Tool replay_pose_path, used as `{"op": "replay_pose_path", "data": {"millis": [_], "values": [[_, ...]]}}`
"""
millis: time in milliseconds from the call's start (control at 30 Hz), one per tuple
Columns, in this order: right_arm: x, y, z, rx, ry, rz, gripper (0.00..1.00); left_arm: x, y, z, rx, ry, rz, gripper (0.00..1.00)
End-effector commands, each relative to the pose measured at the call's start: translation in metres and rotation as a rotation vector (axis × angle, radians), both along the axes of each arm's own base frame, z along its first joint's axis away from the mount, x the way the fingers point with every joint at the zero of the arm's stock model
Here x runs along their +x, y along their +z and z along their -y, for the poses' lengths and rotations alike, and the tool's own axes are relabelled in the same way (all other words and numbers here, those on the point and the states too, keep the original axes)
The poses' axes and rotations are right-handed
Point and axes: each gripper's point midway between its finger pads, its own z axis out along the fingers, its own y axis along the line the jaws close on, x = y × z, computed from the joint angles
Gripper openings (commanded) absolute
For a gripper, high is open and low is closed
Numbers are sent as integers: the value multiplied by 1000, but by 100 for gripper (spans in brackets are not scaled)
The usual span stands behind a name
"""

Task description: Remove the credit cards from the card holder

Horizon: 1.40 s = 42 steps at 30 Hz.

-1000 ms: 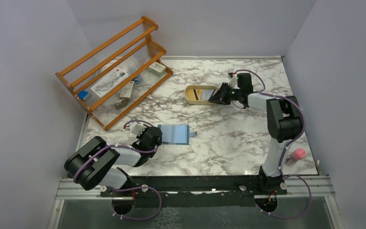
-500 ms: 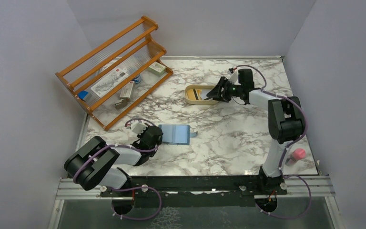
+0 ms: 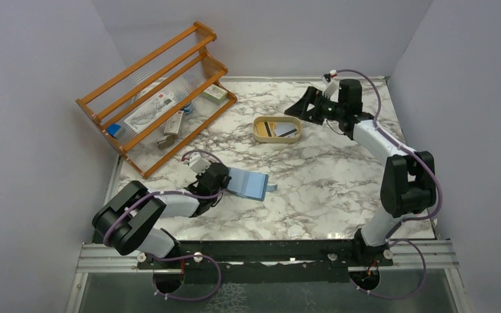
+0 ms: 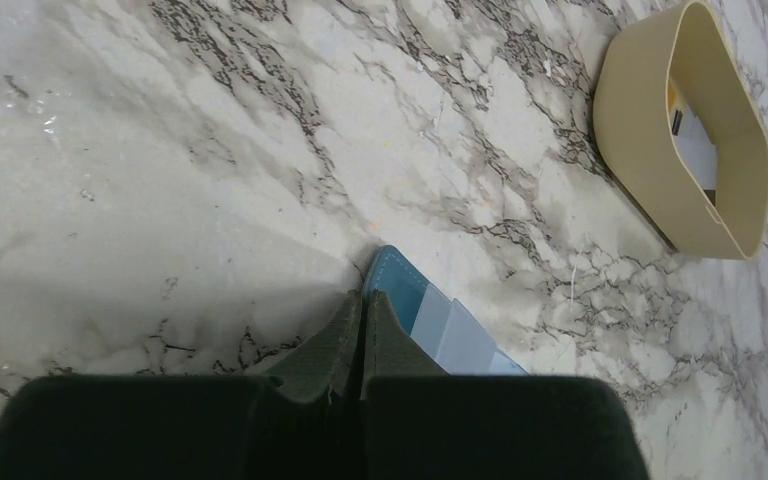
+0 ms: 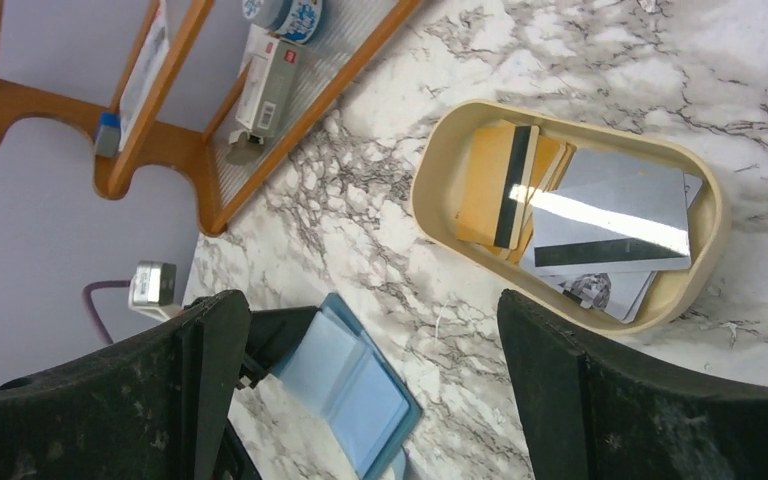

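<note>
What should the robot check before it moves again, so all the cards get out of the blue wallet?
1. Left claw is pinching the edge of the card holder: ok.
2. Card holder is open: ok.
3. Right claw is open and holding nothing: ok.
4. Credit cards are lying inside the cream tray: ok.
5. No card is hiding in the holder's slots: cannot tell. None shows, but a pocket could cover one.

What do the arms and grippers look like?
Left arm and right arm: black joints, white links, purple cables looped alongside, white connector at each wrist. Left gripper fingers look dark olive, tapered; right gripper fingers black, broad, rough-surfaced. No markings visible.
</note>
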Motion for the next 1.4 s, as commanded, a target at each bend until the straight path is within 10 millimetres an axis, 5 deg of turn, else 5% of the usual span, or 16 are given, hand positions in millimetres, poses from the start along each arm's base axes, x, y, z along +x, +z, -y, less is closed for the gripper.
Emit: {"op": "replay_pose_path", "data": {"millis": [0,333,567,900,1033,1200,1367], "values": [[-13,13,9,-28,-22,50,100,5,4,13,13,-37,-22,0],[-45,11,10,-21,12,59,100,27,1,33,-61,45,-42,0],[-57,7,13,-27,14,63,100,41,22,46,-64,75,30,0],[-70,20,9,27,31,82,100,63,65,43,83,10,92,72],[-78,15,8,54,34,60,100,77,96,26,154,-25,127,82],[-87,8,10,53,11,36,100,100,147,12,224,-271,242,92],[-97,9,13,73,-15,48,100,103,161,-1,397,-471,205,99]]}}
